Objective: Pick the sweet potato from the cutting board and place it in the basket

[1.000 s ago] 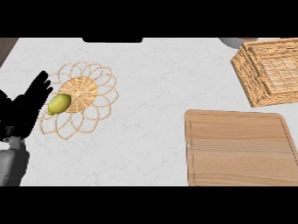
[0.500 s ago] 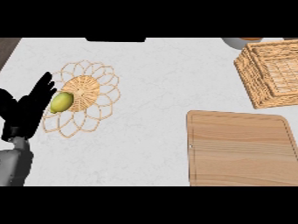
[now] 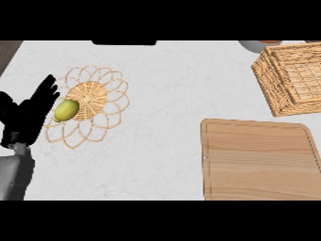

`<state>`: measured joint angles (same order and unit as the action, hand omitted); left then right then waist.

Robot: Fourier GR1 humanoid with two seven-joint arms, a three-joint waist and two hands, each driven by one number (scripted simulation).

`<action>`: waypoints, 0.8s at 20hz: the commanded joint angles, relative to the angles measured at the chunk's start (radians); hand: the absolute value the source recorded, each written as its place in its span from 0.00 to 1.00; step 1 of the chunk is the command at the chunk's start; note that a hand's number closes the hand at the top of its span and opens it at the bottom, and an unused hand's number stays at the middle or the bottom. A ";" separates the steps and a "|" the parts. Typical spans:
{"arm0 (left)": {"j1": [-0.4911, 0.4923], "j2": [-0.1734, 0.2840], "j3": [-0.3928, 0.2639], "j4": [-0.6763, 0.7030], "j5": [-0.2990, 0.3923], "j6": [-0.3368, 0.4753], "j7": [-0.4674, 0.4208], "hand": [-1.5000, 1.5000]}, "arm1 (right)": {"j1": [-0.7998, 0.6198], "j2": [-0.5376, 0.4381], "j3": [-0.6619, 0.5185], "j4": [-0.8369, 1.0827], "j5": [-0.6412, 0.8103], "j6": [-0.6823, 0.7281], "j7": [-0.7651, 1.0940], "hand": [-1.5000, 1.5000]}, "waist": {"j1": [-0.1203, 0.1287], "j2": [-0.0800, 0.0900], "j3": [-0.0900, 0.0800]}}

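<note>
Since the earlier frame: basket [image 3: 300,77] shifted slightly lower in view. Left robot hand [image 3: 25,113] open, fingers spread, just left of woven trivet [image 3: 88,107]. Yellow-green object [image 3: 66,110] on trivet's left side. Cutting board [image 3: 261,160] lower right of trivet, bare. Sweet potato not visible.

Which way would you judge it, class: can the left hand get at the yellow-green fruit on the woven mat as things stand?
Probably yes. The left hand stands open right beside the fruit, which lies on the woven mat with nothing between them.
</note>
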<state>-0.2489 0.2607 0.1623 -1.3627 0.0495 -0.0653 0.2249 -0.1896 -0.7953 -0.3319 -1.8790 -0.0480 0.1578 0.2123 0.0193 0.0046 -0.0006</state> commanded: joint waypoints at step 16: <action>0.008 0.016 0.029 -0.035 0.022 -0.026 0.029 0.50 | -0.347 0.087 -0.007 0.863 0.246 -0.174 -0.416 1.00 | -0.001 0.002 0.002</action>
<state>-0.2278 0.2662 0.1779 -1.3934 0.0571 -0.0847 0.2388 -0.5144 -0.7266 -0.2778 -1.1077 0.1666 0.1171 -0.2291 0.0174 0.0045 0.0006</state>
